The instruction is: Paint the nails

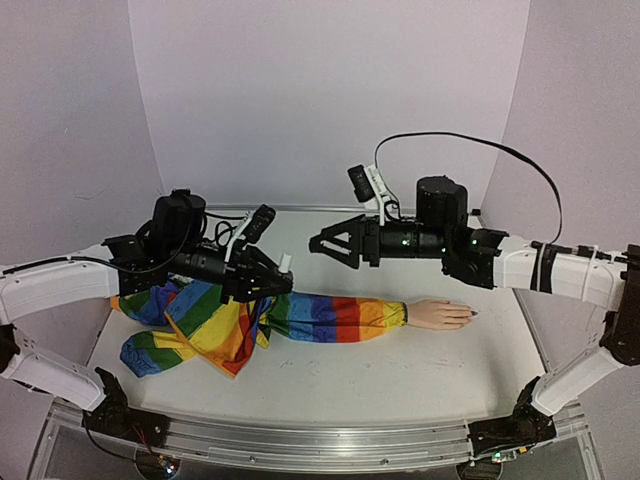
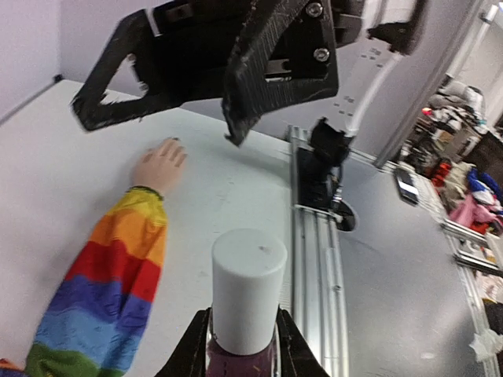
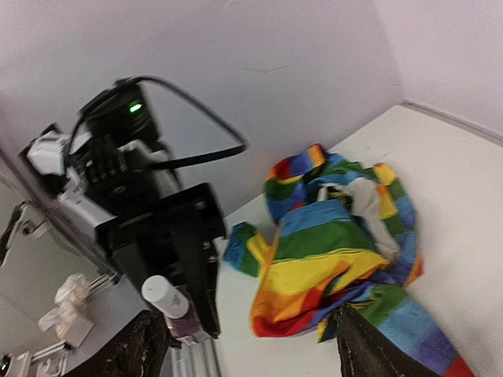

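The pale mannequin hand [image 1: 440,314] lies on the white table at the centre right, in a rainbow-striped sleeve [image 1: 320,318]. Its nails [image 1: 472,315] are tiny; a dark spot shows at the fingertips, also in the left wrist view [image 2: 175,141]. My left gripper [image 1: 270,280] is shut on a small polish bottle [image 2: 247,292] with a white cap and purple body, held above the sleeve. My right gripper [image 1: 328,250] is open and empty, in the air facing the bottle [image 3: 167,302] a short way off. Its fingers [image 2: 236,118] hang above the hand in the left wrist view.
The rest of the rainbow garment [image 1: 190,330] lies bunched at the table's left under the left arm, and shows in the right wrist view [image 3: 338,236]. Lilac walls close the back and sides. A metal rail [image 1: 300,440] runs along the near edge.
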Controlling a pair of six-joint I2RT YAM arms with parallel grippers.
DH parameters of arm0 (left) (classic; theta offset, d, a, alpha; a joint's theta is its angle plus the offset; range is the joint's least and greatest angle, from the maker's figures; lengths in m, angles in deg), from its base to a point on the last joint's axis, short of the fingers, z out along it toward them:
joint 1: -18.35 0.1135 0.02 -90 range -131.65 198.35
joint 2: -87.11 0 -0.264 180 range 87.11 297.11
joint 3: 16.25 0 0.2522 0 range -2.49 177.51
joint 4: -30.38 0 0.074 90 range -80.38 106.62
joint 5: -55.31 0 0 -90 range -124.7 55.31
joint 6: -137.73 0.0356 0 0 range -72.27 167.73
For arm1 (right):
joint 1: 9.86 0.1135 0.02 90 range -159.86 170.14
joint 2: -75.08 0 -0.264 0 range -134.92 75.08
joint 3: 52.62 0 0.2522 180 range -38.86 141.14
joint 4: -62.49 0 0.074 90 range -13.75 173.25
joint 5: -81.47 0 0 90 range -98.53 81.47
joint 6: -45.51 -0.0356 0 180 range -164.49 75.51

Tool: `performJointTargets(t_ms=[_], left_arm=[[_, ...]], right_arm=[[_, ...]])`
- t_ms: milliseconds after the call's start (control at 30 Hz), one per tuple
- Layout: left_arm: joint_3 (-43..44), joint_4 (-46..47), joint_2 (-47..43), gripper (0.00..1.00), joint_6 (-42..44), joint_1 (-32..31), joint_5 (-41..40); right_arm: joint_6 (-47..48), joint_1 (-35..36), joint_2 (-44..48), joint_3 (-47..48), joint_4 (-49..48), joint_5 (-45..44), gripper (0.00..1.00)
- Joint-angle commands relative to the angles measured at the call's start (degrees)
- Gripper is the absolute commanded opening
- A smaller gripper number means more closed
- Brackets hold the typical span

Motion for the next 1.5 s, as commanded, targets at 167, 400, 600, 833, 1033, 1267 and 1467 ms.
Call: performJointTargets(t_ms=[167, 400, 600, 833, 1033, 1267, 1467], left_arm=[[6.59, 3.34, 5.89, 0.0, -3.79, 0.03, 21.43], [7.61, 3.38, 6.84, 0.0, -4.1, -0.05, 22.22], [7.57, 3.42, 6.89, 0.0, -4.11, -0.05, 22.56], [7.74, 3.42, 7.65, 0.0, -4.23, -0.06, 23.04], [7.48, 3.42, 7.16, 0.0, -4.18, -0.01, 23.02], [4.22, 3.25, 1.07, 0.0, -0.9, 0.16, 3.29], [2.88, 3.25, -4.61, 0.0, -0.21, 0.08, -44.8]], right_arm=[[-4.39, 1.72, -2.64, -1.6, -21.88, 24.53, 0.55], [-3.88, 3.09, -5.85, 1.06, -22.42, 25.88, 0.45], [-4.09, 3.71, -7.94, 2.77, -22.76, 26.75, 0.4], [-4.71, 4.37, -9.24, 3.8, -23.62, 27.0, 0.3], [-5.32, 4.8, -10.07, 4.07, -24.45, 26.86, 0.11], [-5.02, 5.55, -8.71, 0.71, -23.57, 21.78, 0.0], [1.53, 14.26, -9.79, 6.91, 0.55, -25.49, 0.0]])
